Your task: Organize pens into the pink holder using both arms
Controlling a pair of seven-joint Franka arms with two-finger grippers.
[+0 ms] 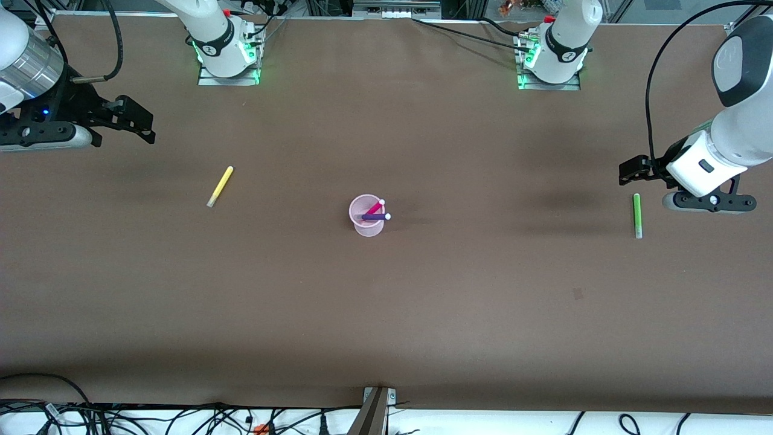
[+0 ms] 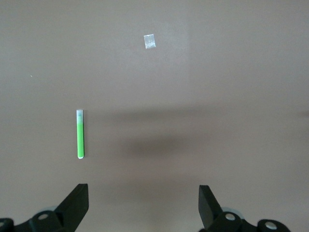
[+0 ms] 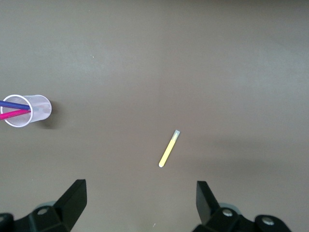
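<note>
The pink holder (image 1: 368,230) stands mid-table with the magenta pen (image 1: 375,208) and the purple pen (image 1: 377,216) leaning in it. It also shows in the right wrist view (image 3: 42,107). The yellow pen (image 1: 220,186) lies flat on the table toward the right arm's end, also in the right wrist view (image 3: 169,148). The green pen (image 1: 637,215) lies flat toward the left arm's end, also in the left wrist view (image 2: 80,134). My left gripper (image 1: 628,172) (image 2: 143,193) is open and empty, over the table beside the green pen. My right gripper (image 1: 142,124) (image 3: 140,191) is open and empty, over the table at the right arm's end.
The brown table (image 1: 386,314) carries a small pale tape patch (image 1: 578,293), nearer the front camera than the green pen; it also shows in the left wrist view (image 2: 149,41). Cables hang along the table's front edge (image 1: 181,417).
</note>
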